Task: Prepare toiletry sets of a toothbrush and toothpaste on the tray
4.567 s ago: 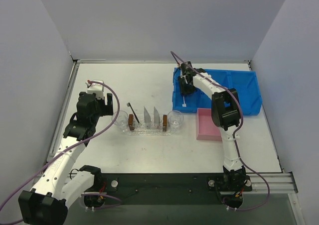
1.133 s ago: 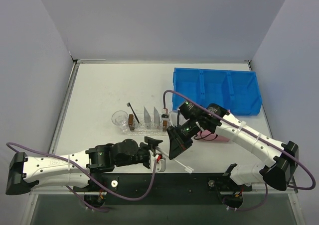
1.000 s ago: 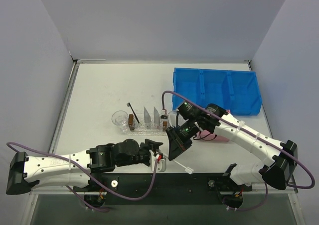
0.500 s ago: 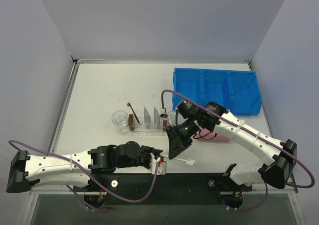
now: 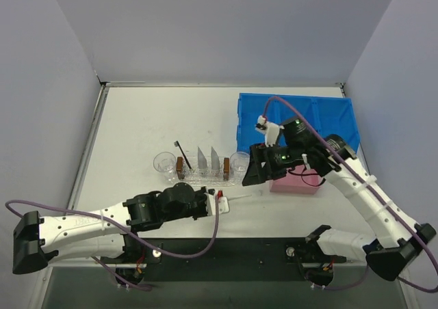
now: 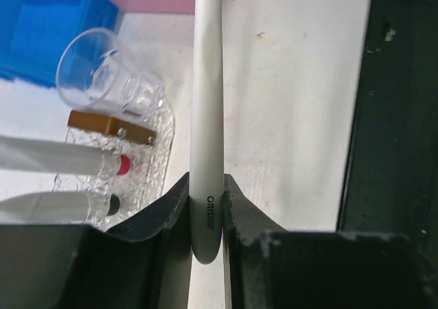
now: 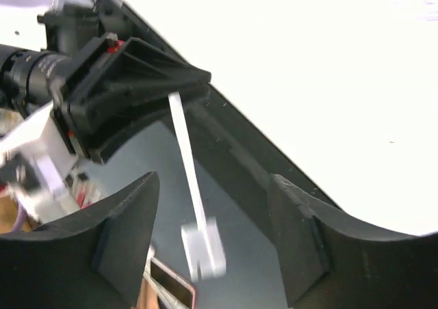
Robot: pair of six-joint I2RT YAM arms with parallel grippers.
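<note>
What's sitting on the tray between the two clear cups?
Top view: between the left cup and right cup, the tray carries a brown block, a black toothbrush, two toothpaste tubes, then a second brown block.

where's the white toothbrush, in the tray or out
Out: the left gripper is shut on the white toothbrush, beside the tray.

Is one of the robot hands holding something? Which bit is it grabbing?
The left gripper holds the white toothbrush, pinched near the rounded end of its handle. The right gripper is open and holds nothing.
</note>
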